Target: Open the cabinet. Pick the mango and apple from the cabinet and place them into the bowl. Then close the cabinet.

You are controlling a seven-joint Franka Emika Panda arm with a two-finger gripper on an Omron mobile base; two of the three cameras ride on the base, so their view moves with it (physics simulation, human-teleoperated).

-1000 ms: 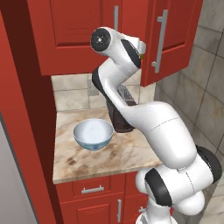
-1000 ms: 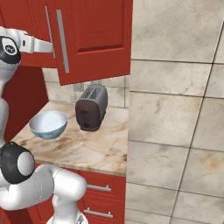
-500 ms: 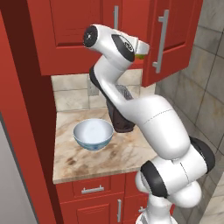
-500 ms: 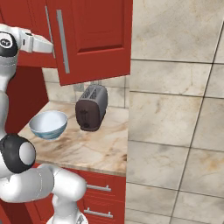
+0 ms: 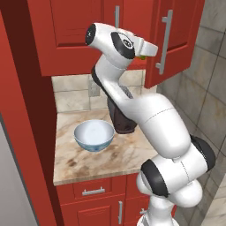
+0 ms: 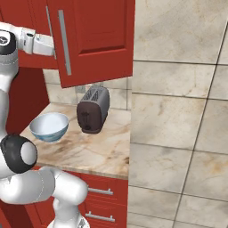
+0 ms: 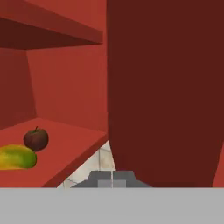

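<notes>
Swung rightward, pinched-shut gripper (image 7: 112, 179) faces open door (image 7: 166, 87) — mango (image 7: 16, 157), apple (image 7: 36, 138) beside.

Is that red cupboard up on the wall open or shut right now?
Open: the cabinet's right door stands swung out, and the apple and mango lie visible on its shelf.

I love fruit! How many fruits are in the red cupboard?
2. The mango lies at the front of the cabinet shelf, and the apple sits just behind it. More could be hidden behind the open door.
</notes>
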